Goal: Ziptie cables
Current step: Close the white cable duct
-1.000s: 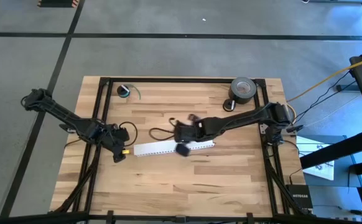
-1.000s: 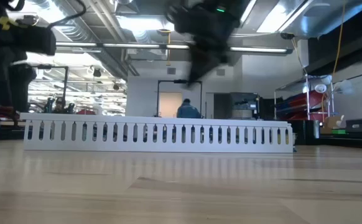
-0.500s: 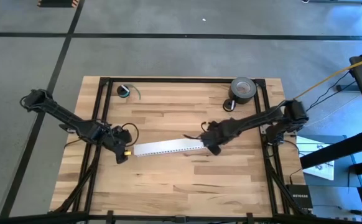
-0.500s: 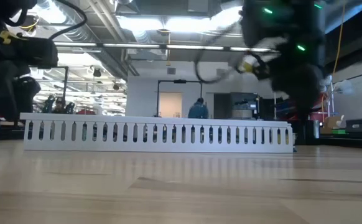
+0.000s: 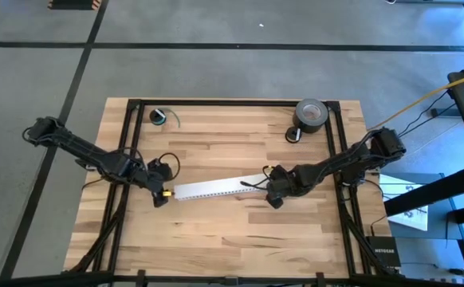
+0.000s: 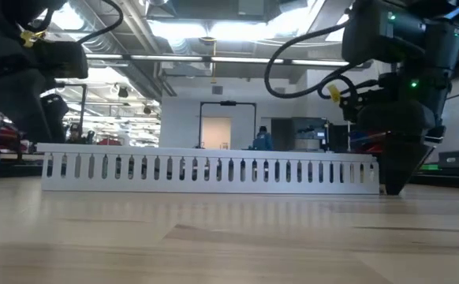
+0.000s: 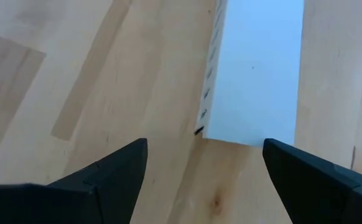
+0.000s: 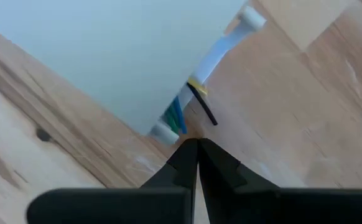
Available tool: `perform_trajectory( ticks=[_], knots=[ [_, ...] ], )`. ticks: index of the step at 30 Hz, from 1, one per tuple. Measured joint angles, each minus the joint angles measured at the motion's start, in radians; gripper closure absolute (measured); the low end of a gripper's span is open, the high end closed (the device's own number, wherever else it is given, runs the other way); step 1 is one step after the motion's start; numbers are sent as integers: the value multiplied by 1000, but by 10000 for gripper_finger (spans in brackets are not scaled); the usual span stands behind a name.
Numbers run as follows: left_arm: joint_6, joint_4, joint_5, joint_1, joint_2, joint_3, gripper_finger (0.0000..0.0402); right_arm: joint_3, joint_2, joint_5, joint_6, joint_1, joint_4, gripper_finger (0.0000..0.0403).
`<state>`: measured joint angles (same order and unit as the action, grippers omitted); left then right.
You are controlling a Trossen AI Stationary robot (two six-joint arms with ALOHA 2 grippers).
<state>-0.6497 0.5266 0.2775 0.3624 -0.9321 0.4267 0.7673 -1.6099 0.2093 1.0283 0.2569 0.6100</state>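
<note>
A long white slotted strip (image 5: pixel 218 186) lies flat on the wooden table, slanting a little. At its right end, green (image 8: pixel 175 116) and yellow (image 8: pixel 197 84) wire ends and a short thin black strip (image 8: pixel 204 107) stick out. My right gripper (image 5: pixel 273 197) is shut, and its tips (image 8: pixel 197 144) point down at the table just before that end (image 6: pixel 393 186). My left gripper (image 5: pixel 162 194) is open and empty. Its fingers stand on either side of the strip's left end (image 7: pixel 249 134), a little short of it. My right gripper's shut fingertips (image 6: pixel 393 186) point down at the tabletop beside the white strip's right end. I cannot tell whether they touch the table, the strip or the wire ends.
A roll of dark tape (image 5: pixel 312 114) and a small dark object (image 5: pixel 293 135) sit at the far right. A small round coil with a green wire (image 5: pixel 161 117) sits at the far left. Black frame rails (image 5: pixel 232 103) border the table. A person (image 6: pixel 263 140) stands far off in the room.
My right gripper has gone from over the strip's middle toward the table's right edge, then down to the tabletop at the strip's right end. The white strip has slid slightly toward the right and turned a little. My left gripper has shifted slightly right, toward the strip's left end.
</note>
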Motion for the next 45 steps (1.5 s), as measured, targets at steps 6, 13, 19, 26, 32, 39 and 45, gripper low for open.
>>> perform_trajectory(
  ticks=[6, 13, 19, 26, 32, 39, 45],
  knots=[
    [0, -32, 0, -18, -11, 0, 98, -1, -2, 13, -12, 0, -27, 402],
    [57, -145, -2, -25, -97, 1, 98, -3, -5, 33, -38, -1, -80, 402],
    [88, -52, -20, -23, -102, 84, 98, -1, -5, 29, -34, -2, -74, 403],
    [20, 270, -54, 3, -69, 148, 98, 0, -5, 25, -33, -2, -72, 403],
    [-4, 101, -50, 33, -78, 61, 98, 0, -5, 32, -36, -2, -76, 403],
    [34, 7, -62, -42, -88, 44, 98, -2, -5, 34, -37, -2, -84, 403],
    [78, -77, -96, -76, -146, 41, 98, -3, -5, 38, -42, -2, -96, 403]
  ],
)
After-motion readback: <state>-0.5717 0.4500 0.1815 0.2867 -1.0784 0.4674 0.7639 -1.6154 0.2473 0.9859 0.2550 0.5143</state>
